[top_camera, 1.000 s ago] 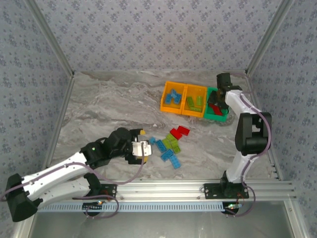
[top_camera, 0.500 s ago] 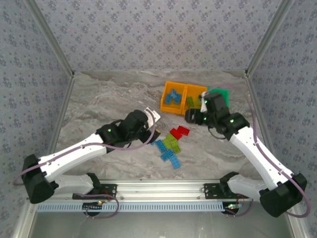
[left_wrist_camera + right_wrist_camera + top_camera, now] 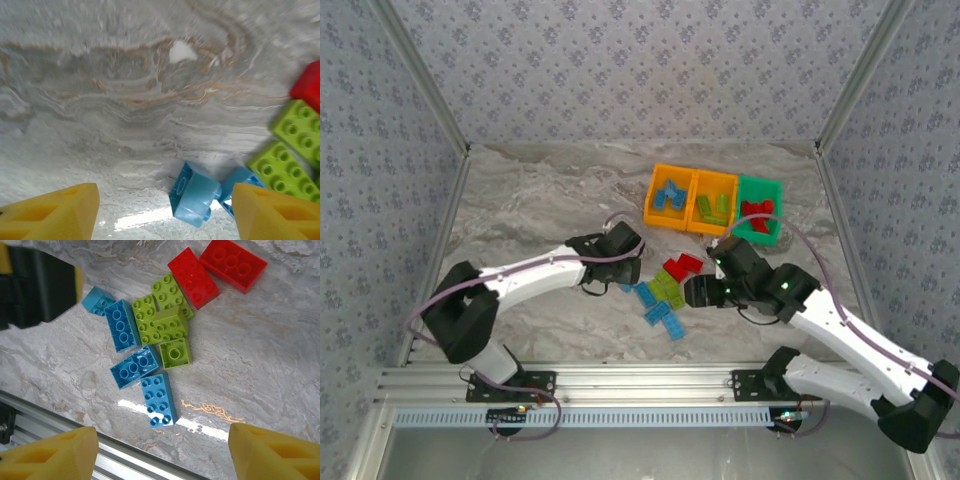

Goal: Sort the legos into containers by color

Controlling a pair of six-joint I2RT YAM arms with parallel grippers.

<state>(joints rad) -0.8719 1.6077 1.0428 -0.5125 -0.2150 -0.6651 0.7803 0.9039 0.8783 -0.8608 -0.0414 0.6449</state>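
Loose legos (image 3: 665,290) lie in a cluster mid-table: two red (image 3: 192,277), several lime green (image 3: 167,320) and several light blue (image 3: 135,366). My left gripper (image 3: 628,268) is low at the cluster's left edge. Its jaws are open, and a small light blue brick (image 3: 195,195) lies tipped on the table between them, nearer the right finger (image 3: 275,212) and clear of both. My right gripper (image 3: 692,292) hovers open over the cluster's right side with nothing between its fingers. One blue brick (image 3: 159,399) lies just beyond them. The containers (image 3: 713,203) stand behind.
The left orange bin (image 3: 670,197) holds blue bricks, the middle orange one holds green bricks, and the green bin (image 3: 758,210) holds red ones. The left arm's gripper (image 3: 40,290) is at the upper left of the right wrist view. An aluminium rail (image 3: 640,385) runs along the near edge.
My left arm moved lower beside the cluster and its jaws narrowed. My right arm came back from the green bin to the cluster, its jaws widening.
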